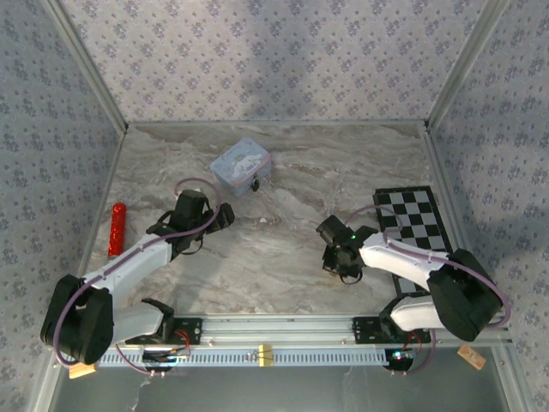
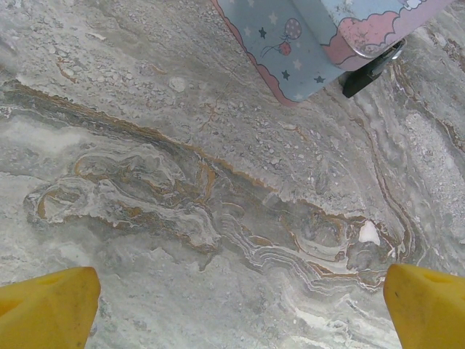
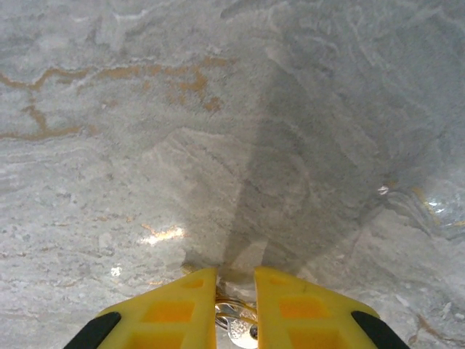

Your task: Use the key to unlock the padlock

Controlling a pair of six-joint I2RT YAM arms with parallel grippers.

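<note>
The padlock (image 1: 255, 182) sits toward the far edge of the table (image 1: 283, 249), roughly mid-width, tight against the near-right side of the cartoon-printed tin box (image 1: 243, 165). From where I stand it looks hung on the tin's clasp, though I can't be sure.

It's a tiny metal thing, so I'd expect it to be hard, light and slick. It would likely swing or twist away once the key pushes at it. The best hold is probably across its flat body, leaving the keyhole end free. Steadying the tin as well might help, since the tin is light and may slide.

The left gripper (image 2: 240, 285) hangs short of the tin with its yellow fingers spread wide and nothing between them. The right gripper (image 3: 235, 276) is low over bare table, well apart from the lock. Its fingers are pinched nearly together on what looks like the key (image 3: 237, 324) with a thin ring.

The key's blade is mostly buried between the fingers. At the lock, only a grey glint and a dark piece show under the tin's rim, and the keyhole can't be made out.
</note>
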